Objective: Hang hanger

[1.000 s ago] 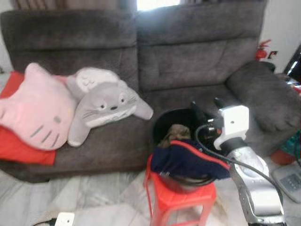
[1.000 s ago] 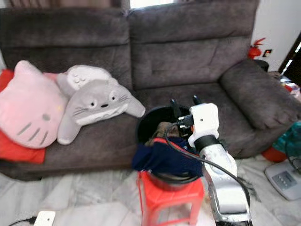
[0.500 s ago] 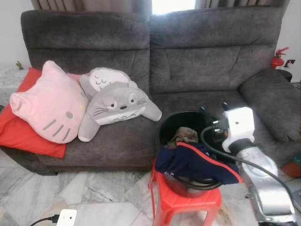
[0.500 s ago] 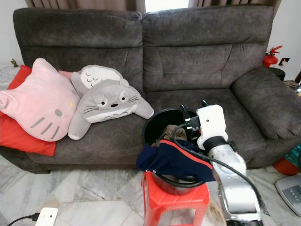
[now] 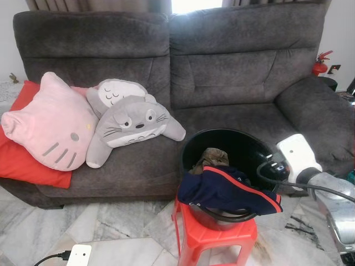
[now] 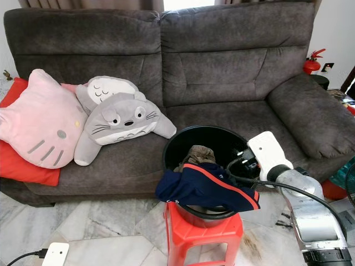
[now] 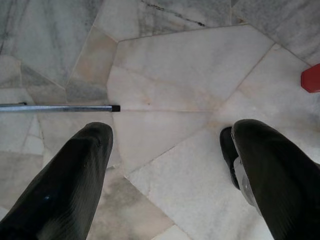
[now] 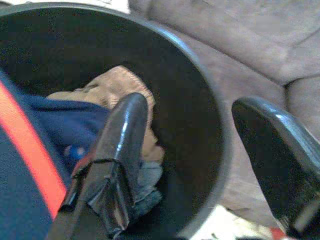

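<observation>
While the bucket (image 6: 213,145) rim lies between its tips, right end effector (image 8: 200,165) gapes empty; left end effector (image 7: 165,170) likewise.

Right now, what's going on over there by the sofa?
The right tool is open at the rim of the black bucket, which stands on a red stool in front of the grey sofa. It holds nothing. A navy garment with red trim drapes over the bucket's near rim, brown cloth inside. The left tool hangs open above the marble floor.
</observation>
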Motion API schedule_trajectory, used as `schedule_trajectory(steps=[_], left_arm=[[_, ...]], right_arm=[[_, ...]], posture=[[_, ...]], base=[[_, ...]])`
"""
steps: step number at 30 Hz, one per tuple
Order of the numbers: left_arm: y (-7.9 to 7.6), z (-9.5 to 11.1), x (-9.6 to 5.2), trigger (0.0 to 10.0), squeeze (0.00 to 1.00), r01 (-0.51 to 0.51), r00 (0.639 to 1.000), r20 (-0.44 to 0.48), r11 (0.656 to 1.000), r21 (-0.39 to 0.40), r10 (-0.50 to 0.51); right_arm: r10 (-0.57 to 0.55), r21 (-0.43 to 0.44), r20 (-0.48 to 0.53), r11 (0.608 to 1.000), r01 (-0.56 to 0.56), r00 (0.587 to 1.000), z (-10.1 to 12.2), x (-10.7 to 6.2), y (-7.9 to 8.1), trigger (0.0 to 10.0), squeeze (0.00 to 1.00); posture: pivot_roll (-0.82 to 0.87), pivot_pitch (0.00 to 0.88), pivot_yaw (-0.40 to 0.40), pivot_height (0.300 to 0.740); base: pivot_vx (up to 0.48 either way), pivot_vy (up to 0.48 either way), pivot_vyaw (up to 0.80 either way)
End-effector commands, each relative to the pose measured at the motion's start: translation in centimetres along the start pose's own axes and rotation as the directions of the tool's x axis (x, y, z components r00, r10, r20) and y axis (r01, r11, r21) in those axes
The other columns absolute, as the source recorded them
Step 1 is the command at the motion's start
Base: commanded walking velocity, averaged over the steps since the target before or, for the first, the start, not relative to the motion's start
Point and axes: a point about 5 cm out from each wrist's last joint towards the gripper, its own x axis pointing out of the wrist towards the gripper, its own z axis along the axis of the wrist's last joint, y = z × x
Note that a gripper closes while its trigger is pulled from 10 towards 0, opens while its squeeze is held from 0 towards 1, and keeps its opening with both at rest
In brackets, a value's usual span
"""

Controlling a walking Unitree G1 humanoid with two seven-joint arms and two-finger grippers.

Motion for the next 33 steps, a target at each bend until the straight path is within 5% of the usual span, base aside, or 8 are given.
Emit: schedule_trajectory(steps=[1,10,15,19,33], left_arm=[[0.1,-0.3,0.0,10.0,0.00,0.004,1.000,-0.020,1.000,0.010,-0.004],[0.1,-0.3,0.0,10.0,0.00,0.004,1.000,-0.020,1.000,0.008,-0.004],[0.0,-0.3,0.0,10.0,0.00,0.005,1.000,-0.018,1.000,0.010,-0.004],[0.0,-0.2,0.0,10.0,0.00,0.004,1.000,-0.016,1.000,0.012,-0.004],[0.0,-0.1,0.0,10.0,0.00,0.003,1.000,-0.015,1.000,0.013,-0.003]], right_arm=[[0.031,-0.027,0.019,0.999,-0.031,0.999,0.4,0.3,-0.2,10.0,0.00],[-0.056,-0.021,0.015,0.998,0.056,0.998,0.2,1.5,-2.4,10.0,0.00],[0.026,0.008,0.029,1.000,-0.027,0.999,-0.2,2.3,-1.6,10.0,0.00],[0.206,-0.029,0.100,0.979,-0.204,0.973,0.2,2.8,0.5,10.0,0.00],[0.171,-0.031,0.108,0.985,-0.169,0.979,0.0,3.8,-0.2,10.0,0.00]], posture=[[-0.23,0.025,0.031,0.740],[-0.23,0.026,0.031,0.740],[-0.22,0.017,0.036,0.740],[-0.21,0.013,0.036,0.740],[-0.20,0.000,0.038,0.740]], base=[[0.000,0.000,0.00],[0.000,0.000,0.00],[0.000,0.000,0.00],[0.000,0.000,0.00],[0.000,0.000,0.00]])
